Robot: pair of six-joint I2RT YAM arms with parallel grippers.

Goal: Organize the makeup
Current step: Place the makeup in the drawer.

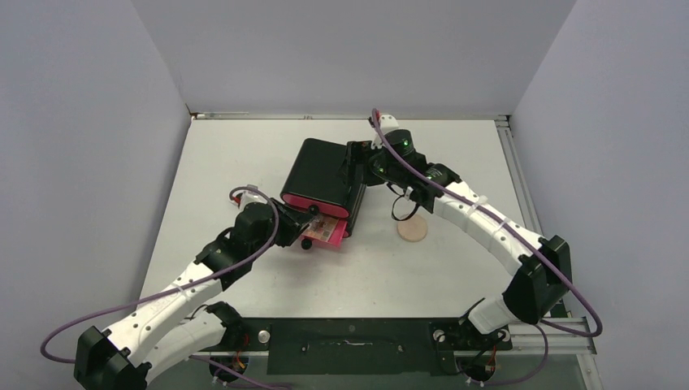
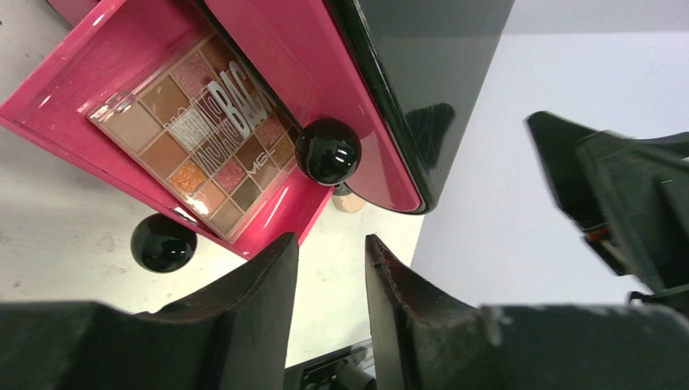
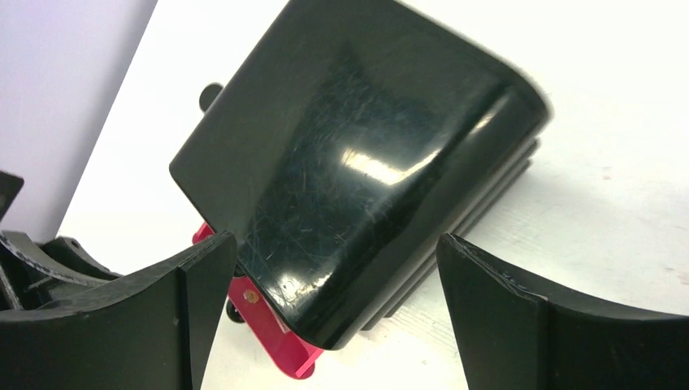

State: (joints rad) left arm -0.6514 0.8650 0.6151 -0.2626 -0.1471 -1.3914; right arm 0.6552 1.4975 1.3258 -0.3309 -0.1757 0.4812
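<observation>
A knob (image 2: 328,151) hides a corner of the palette (image 2: 191,142); left hand (image 2: 329,245) narrow and empty, right hand (image 3: 335,244) wide.

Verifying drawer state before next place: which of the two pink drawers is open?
The drawer holding the eyeshadow palette is pulled out, its tray exposed. The other drawer sits shut in the black cabinet, only its pink front showing.

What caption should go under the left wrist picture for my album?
A colourful eyeshadow palette lies in the open pink drawer, with the empty left hand close by.
</observation>
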